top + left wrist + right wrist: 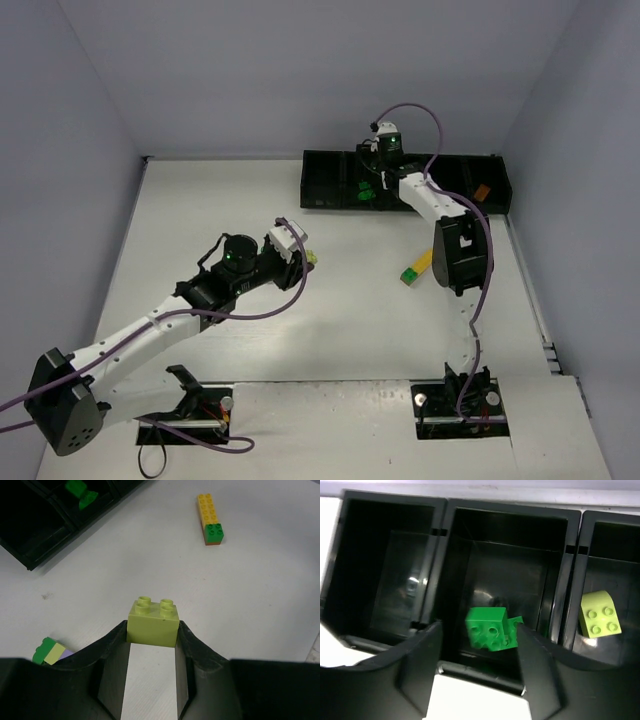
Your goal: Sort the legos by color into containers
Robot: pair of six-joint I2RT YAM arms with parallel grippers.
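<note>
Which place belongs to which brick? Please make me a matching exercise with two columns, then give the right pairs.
Bricks:
1. square lime brick
2. green bricks
3. yellow stack
4. curved lime brick

Places:
A. on the table
B. held by the left gripper
C. in the compartment of the tray below the right gripper
D. in the compartment beside the green bricks

Pairs: 1-B, 2-C, 3-A, 4-D.

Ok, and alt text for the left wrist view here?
The left gripper is closed on a lime green brick, seen against the white table. Beyond it lies a yellow brick stack with a green and brown end. The black tray, with green bricks inside, sits at upper left.
</note>
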